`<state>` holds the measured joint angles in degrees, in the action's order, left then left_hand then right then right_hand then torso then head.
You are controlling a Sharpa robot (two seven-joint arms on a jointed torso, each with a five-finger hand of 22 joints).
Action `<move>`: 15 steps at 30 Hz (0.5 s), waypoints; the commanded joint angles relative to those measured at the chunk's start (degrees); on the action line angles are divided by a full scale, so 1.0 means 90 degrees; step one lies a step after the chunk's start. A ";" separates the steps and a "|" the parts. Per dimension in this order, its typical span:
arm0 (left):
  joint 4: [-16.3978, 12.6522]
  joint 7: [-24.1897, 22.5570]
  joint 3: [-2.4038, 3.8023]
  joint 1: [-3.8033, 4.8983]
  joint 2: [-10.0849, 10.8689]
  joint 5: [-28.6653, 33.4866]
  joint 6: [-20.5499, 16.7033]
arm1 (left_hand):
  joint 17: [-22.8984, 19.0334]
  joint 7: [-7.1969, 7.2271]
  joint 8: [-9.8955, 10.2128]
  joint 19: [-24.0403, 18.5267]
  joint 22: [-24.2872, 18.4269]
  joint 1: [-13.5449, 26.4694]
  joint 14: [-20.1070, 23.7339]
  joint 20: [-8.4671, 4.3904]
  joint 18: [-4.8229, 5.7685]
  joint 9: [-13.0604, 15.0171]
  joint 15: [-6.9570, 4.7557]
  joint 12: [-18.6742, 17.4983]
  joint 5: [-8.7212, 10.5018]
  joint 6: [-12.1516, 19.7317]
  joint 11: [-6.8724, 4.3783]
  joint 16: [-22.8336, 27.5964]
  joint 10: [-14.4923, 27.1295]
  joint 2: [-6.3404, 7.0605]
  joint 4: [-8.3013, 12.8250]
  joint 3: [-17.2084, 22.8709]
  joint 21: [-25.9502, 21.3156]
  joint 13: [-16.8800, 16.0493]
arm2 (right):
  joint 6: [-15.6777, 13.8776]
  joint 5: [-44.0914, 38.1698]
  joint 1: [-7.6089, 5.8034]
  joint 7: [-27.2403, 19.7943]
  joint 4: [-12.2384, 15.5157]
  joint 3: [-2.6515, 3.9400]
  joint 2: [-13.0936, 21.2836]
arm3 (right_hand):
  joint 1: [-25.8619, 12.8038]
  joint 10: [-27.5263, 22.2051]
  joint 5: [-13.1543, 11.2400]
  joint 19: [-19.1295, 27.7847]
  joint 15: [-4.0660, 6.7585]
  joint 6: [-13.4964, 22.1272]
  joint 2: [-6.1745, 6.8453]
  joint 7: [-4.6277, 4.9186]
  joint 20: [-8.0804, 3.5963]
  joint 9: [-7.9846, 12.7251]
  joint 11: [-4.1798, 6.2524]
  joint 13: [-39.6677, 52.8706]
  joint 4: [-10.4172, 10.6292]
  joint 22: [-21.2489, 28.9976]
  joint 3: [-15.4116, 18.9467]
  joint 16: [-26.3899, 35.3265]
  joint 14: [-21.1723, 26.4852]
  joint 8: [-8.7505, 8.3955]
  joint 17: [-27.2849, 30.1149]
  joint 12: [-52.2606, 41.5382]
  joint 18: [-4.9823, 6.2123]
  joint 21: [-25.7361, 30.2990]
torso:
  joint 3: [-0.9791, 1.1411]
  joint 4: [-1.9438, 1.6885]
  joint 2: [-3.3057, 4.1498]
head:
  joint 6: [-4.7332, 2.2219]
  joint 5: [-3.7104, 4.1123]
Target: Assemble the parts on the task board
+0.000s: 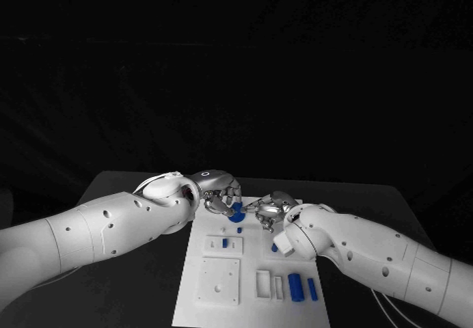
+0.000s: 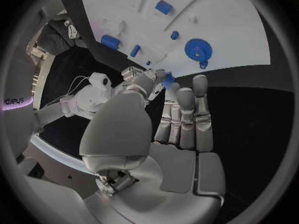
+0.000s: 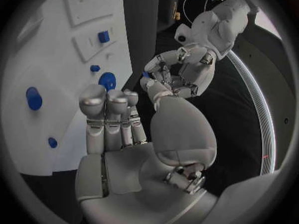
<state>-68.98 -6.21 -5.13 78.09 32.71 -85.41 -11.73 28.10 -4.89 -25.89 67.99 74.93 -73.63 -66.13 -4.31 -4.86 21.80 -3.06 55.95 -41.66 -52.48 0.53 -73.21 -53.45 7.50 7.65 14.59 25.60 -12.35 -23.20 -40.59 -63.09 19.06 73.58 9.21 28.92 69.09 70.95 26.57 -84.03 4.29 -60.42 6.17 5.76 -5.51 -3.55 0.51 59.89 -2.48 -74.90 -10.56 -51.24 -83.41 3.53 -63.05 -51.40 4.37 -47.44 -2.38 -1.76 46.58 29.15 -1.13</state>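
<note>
left hand (image 2: 181,129) part open, fingers straight and close together, holding a small blue part between thumb and fingertips. beyond the fingertips, right hand (image 2: 144,80), fingers curled. further off, white board (image 2: 218,30) carrying a blue gear (image 2: 197,49), blue blocks (image 2: 163,7) and smaller blue pieces (image 2: 135,50).

- Black worktop (image 1: 128,188), bare surface out to its far edge and both far corners.
- Thin pale cables (image 1: 389,306) trailing across worktop near its right edge.
</note>
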 commanded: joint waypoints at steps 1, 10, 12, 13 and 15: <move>-0.0032 0.0022 0.0008 0.0013 -0.0033 0.0048 0.0091 | 0.0012 -0.0001 0.0011 0.0034 0.0130 0.0017 -0.0035 0.0015 0.0008 0.0015 0.0008 -0.0043 -0.0026 -0.0029 -0.0004 0.0025 -0.0037 -0.0047 -0.0019 0.0012 -0.0035 0.0000 | -0.0034 0.0345 0.0003 -0.0076 0.0008 -0.0001 -0.0016 | -0.0007 -0.0036 -0.0038 -0.0231 0.0017 -0.0026 -0.0081 0.0004 0.0001 -0.0006 0.0003 -0.0007 0.0018 -0.0682 0.0095 -0.0005 -0.0005 0.0004 -0.0003 -0.0040 0.0016 0.0035 | 0.0002 -0.0006 0.0002 | 0.0000 -0.0005; -0.0027 0.0022 0.0010 0.0013 -0.0052 0.0048 0.0103 | 0.0014 -0.0002 0.0013 0.0031 0.0132 0.0010 -0.0036 0.0014 0.0007 0.0019 0.0008 -0.0063 -0.0025 -0.0037 -0.0004 0.0032 -0.0047 -0.0051 -0.0018 0.0021 -0.0030 0.0009 | 0.0071 0.0520 0.0004 -0.0225 0.0033 -0.0002 0.0011 | 0.0016 -0.0050 0.0022 -0.0228 0.0015 -0.0014 -0.0108 0.0006 0.0003 -0.0006 -0.0002 -0.0017 0.0039 -0.0678 0.0266 0.0006 0.0004 0.0002 0.0004 -0.0039 0.0017 0.0061 | 0.0012 -0.0001 0.0004 | 0.0009 -0.0019; -0.0026 0.0022 0.0010 0.0013 -0.0057 0.0048 0.0108 | 0.0014 -0.0002 0.0013 0.0031 0.0132 0.0010 -0.0036 0.0014 0.0007 0.0019 0.0008 -0.0063 -0.0025 -0.0037 -0.0004 0.0032 -0.0047 -0.0051 -0.0018 0.0021 -0.0030 0.0009 | 0.0122 0.0539 0.0004 -0.0236 0.0042 -0.0002 0.0023 | 0.0021 -0.0056 0.0035 -0.0227 0.0015 -0.0012 -0.0107 0.0007 0.0003 -0.0006 -0.0003 -0.0022 0.0035 -0.0677 0.0271 0.0008 0.0006 0.0003 0.0005 -0.0032 0.0018 0.0068 | 0.0012 -0.0004 0.0003 | 0.0004 -0.0020; -0.0026 0.0022 0.0010 0.0013 -0.0059 0.0048 0.0109 | 0.0014 -0.0002 0.0013 0.0031 0.0132 0.0010 -0.0036 0.0014 0.0007 0.0019 0.0008 -0.0063 -0.0025 -0.0037 -0.0004 0.0032 -0.0047 -0.0051 -0.0018 0.0021 -0.0030 0.0009 | 0.0137 0.0543 0.0004 -0.0238 0.0044 -0.0002 0.0026 | 0.0021 -0.0056 0.0035 -0.0227 0.0015 -0.0012 -0.0107 0.0007 0.0003 -0.0006 -0.0003 -0.0022 0.0035 -0.0677 0.0271 0.0008 0.0006 0.0003 0.0005 -0.0032 0.0018 0.0068 | 0.0012 -0.0005 0.0003 | 0.0004 -0.0022; -0.0025 0.0022 0.0010 0.0013 -0.0062 0.0048 0.0111 | 0.0014 -0.0002 0.0013 0.0031 0.0132 0.0010 -0.0036 0.0014 0.0007 0.0019 0.0008 -0.0063 -0.0025 -0.0037 -0.0004 0.0032 -0.0047 -0.0051 -0.0018 0.0021 -0.0030 0.0009 | 0.0170 0.0550 0.0004 -0.0242 0.0050 -0.0002 0.0031 | 0.0021 -0.0063 0.0050 -0.0223 0.0013 -0.0011 -0.0114 0.0007 0.0005 -0.0006 -0.0003 -0.0028 0.0034 -0.0674 0.0281 0.0008 0.0010 0.0003 0.0005 -0.0025 0.0019 0.0083 | 0.0012 0.0001 0.0002 | 0.0002 -0.0024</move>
<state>-69.07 -5.95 -5.09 78.12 32.33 -85.33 -11.31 28.15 -4.89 -25.61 67.99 74.92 -73.71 -66.13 -4.31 -4.86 21.93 -3.06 55.56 -41.65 -52.46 0.53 -73.21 -53.46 7.58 7.63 14.61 25.60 -12.34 -23.14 -36.74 -63.08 18.05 73.85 9.20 29.17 69.17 70.95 26.75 -84.03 4.29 -60.42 5.80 5.75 -5.51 -3.54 0.50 59.70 -2.29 -74.90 -8.39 -51.25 -83.41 3.53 -63.05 -51.40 4.37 -46.89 -2.29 -1.77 46.61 29.20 -1.33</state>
